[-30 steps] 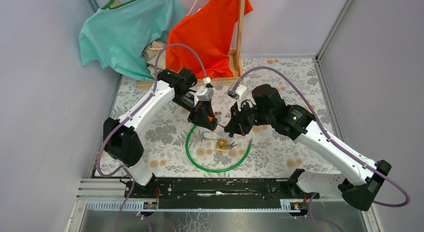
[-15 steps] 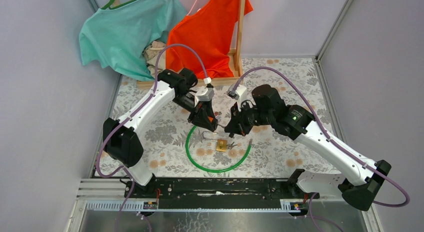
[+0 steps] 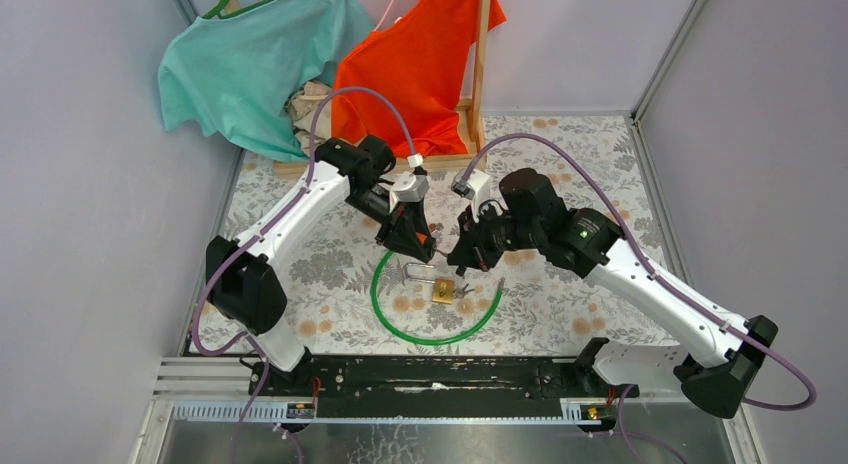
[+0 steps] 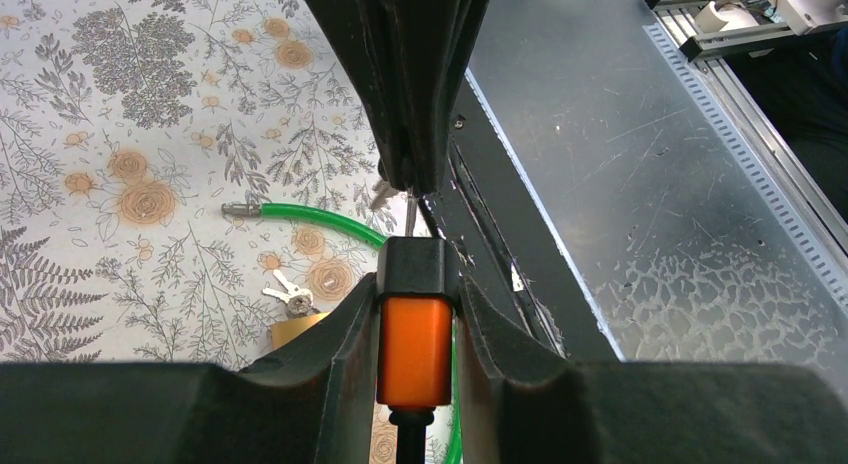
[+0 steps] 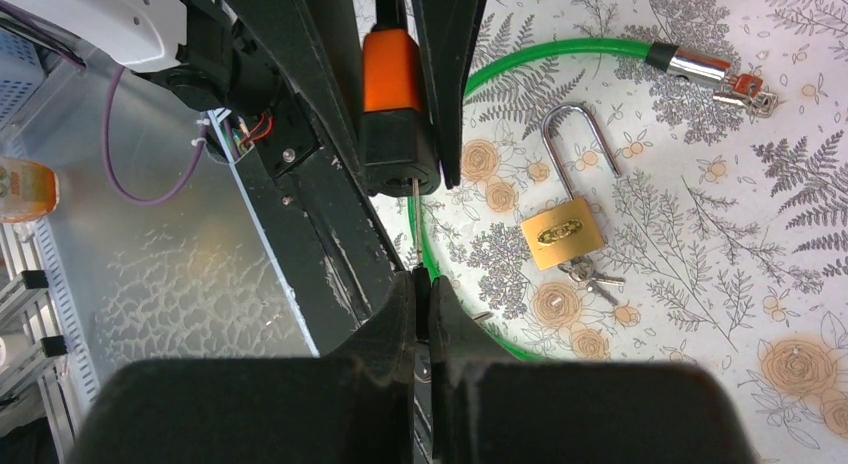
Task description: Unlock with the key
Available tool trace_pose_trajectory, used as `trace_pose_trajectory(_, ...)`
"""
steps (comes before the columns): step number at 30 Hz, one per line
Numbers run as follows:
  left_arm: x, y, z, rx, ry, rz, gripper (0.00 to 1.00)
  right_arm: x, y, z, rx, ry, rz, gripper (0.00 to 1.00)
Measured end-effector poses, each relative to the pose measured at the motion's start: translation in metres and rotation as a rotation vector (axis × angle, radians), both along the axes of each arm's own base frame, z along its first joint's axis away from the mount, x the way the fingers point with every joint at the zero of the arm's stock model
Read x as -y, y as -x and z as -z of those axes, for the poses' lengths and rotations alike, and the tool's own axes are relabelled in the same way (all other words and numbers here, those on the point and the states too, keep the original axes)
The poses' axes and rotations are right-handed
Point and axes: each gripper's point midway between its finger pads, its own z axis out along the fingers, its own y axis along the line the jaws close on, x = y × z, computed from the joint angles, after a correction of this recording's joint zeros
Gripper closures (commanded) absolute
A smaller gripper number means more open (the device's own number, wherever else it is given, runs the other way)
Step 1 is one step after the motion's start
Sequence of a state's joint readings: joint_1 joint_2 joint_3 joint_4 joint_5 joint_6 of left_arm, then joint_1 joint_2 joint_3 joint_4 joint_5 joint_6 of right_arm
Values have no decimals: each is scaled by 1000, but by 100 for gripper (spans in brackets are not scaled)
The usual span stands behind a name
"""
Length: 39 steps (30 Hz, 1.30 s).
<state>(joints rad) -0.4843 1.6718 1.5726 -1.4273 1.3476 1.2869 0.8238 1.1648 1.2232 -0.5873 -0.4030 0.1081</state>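
My left gripper [image 3: 424,244] is shut on an orange-and-black lock and holds it above the table. It also shows in the right wrist view [image 5: 392,94]. A thin metal key shaft [image 5: 414,189] sticks out of the lock's black end. My right gripper [image 5: 421,284] [image 3: 455,258] is shut on the key's near end, tip to tip with the left gripper. The key's head is hidden between the fingers. The cable's metal plug end [image 5: 705,72] lies free on the cloth.
A brass padlock [image 5: 562,234] with an open shackle and a small bunch of keys [image 5: 592,279] lies inside the cable loop. Teal and orange shirts [image 3: 420,54] hang on a wooden rack at the back. The black rail [image 3: 440,376] and metal plate run along the near edge.
The right arm has edged slightly left, closer to the left gripper. The left arm, lock, padlock and cable stay as they were.
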Motion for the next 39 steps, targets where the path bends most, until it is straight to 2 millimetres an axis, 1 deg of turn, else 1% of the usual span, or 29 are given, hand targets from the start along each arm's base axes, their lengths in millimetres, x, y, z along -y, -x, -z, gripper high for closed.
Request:
trace_pose_trajectory(4, 0, 0, 0, -1, -2, -1, 100, 0, 0, 4, -10, 11, 0, 100)
trace_pose_trajectory(39, 0, 2, -1, -31, -17, -7, 98, 0, 0, 0, 1, -1, 2, 100)
